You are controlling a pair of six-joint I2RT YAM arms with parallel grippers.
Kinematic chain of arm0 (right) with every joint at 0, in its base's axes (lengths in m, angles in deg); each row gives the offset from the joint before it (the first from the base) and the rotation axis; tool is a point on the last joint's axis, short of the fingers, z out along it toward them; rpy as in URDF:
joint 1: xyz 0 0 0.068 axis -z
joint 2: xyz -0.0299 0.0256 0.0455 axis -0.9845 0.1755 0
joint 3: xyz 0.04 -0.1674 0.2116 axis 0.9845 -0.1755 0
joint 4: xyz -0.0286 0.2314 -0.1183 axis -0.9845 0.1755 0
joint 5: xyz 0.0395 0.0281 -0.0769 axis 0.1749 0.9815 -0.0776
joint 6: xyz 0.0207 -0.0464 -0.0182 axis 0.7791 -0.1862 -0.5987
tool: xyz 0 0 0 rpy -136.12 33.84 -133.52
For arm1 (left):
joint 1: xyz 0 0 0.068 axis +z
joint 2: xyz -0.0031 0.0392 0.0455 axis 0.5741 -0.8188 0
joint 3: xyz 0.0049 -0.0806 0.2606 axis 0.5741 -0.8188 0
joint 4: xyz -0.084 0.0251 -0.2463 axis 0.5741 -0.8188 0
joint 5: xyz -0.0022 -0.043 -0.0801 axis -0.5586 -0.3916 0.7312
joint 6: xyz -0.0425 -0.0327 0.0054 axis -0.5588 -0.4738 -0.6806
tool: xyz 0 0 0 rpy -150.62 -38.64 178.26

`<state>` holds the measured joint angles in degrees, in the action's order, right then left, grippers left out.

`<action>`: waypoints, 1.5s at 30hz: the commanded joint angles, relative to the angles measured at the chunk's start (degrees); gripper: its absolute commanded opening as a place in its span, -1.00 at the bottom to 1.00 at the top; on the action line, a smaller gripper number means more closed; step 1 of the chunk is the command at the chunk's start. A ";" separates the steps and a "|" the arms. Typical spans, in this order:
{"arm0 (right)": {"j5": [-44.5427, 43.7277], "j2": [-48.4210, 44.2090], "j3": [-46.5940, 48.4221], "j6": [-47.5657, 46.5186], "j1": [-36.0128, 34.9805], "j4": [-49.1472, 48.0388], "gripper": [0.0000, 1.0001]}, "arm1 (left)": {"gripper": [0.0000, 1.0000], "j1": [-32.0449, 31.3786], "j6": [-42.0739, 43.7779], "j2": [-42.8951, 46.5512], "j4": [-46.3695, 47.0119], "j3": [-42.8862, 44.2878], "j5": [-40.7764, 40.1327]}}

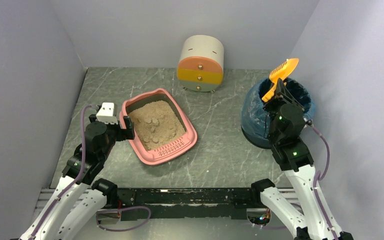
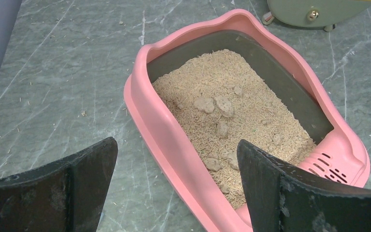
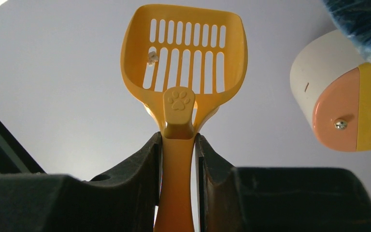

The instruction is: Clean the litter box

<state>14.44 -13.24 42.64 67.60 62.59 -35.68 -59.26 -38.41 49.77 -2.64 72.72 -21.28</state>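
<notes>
1. Left of centre on the grey marble-look table [image 1: 220, 150] sits the litter box [image 1: 152, 157], a shallow pink plastic tray with rounded corners. Its long axis runs near-right to far-left, with the slotted ledge at the near-right end.
2. Fill: beige pellet litter with several pale clumps [image 2: 215, 104] mid-bed.
3. Left gripper [image 1: 128, 126]: jaws spread fully and holding nothing. It sits at the box's left rim [image 2: 164, 135], which shows between the fingers. I can't tell whether it's touching.
4. Right gripper [image 3: 178, 140]: clamped tight on the handle of the orange slotted plastic scoop [image 3: 181, 104], which is raised over the blue-lined round bin [image 1: 252, 115] at far right. One small crumb [image 3: 151, 58] is stuck in a slot.
5. Handling, my read: the tray shell is light and thin, so it probably flexes. The litter adds weight and shifts if the tray tips.
6. Smooth plastic is likely slippery, so pinch the rolled left rim with one finger inside and one outside.
7. A grip near a corner should be stiffest. Keep it level.
8. Clumps look crumbly, so scoop under them, not through.
</notes>
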 commanded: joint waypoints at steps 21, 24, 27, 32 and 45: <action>7.17 7.50 9.99 -79.86 0.55 0.34 -1.00 | 0.96 -0.50 0.91 0.58 -0.15 0.32 -2.92; 12.25 7.79 9.36 -87.77 0.44 -1.04 -1.00 | 0.96 -0.51 1.12 0.66 -0.05 0.16 -2.42; 26.89 9.18 8.00 -102.74 0.49 -4.71 -1.00 | 0.96 -0.49 1.07 0.86 0.25 -0.03 -2.31; 35.69 8.68 5.51 -114.34 0.50 -10.57 -1.00 | 0.96 -0.51 0.97 0.66 -0.06 0.17 -2.29; 61.97 10.44 6.66 -142.60 -1.23 -7.83 -1.00 | 0.96 -0.52 -4.86 0.62 -2.48 2.68 -1.34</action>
<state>66.42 0.01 50.59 -62.58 62.07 -41.26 -59.33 -39.83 50.42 -3.36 72.56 -23.20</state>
